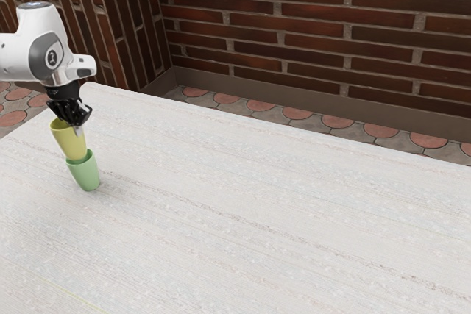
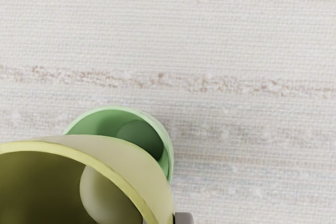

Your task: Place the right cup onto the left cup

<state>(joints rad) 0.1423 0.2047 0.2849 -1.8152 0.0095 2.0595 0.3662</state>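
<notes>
My gripper point(image 1: 77, 126) is at the rim of the yellow cup point(image 1: 70, 141) in the exterior view, shut on the cup's wall. Just below, the green cup point(image 1: 86, 173) stands upright on the table; the yellow cup's base overlaps its rim, and I cannot tell whether they touch. In the wrist view the gripper point(image 2: 164, 219) pinches the wall of the yellow cup point(image 2: 131, 161), one finger on each side. Behind it the green cup point(image 2: 105, 121) shows its open mouth, partly hidden by the yellow cup.
The pale, wood-grained table point(image 1: 250, 204) extends under the cups and toward the exterior view's right. A brick wall point(image 1: 294, 20) rises beyond the table's far edge, with floor tiles between.
</notes>
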